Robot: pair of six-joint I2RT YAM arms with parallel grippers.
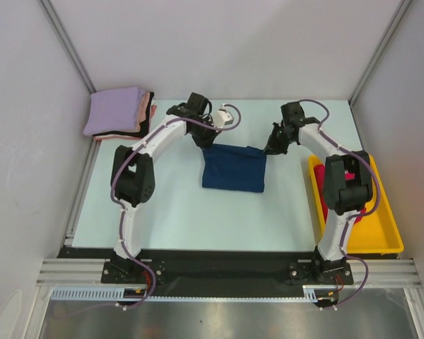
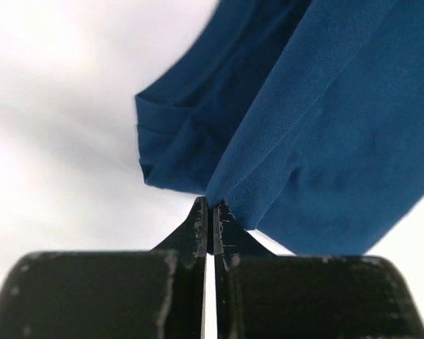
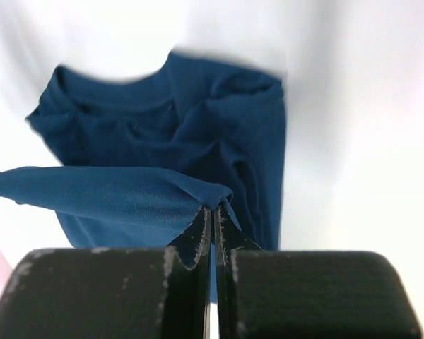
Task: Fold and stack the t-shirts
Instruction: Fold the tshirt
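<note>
Top view: the navy t-shirt (image 1: 233, 168) lies part-folded mid-table (image 1: 177, 212), long axis left to right, its far corners held by my left gripper (image 1: 205, 141) and right gripper (image 1: 272, 146). A folded stack (image 1: 116, 111), lavender on top, sits at the far left corner and a crimson shirt (image 1: 350, 176) waits in the yellow tray (image 1: 381, 212) at the right edge, so I judge the task past halfway. Left wrist: the jaws are pinched tight on a navy hem corner. Right wrist: the jaws are likewise clamped on a lifted navy corner, with the neckline at the end away from the fingers.
</note>
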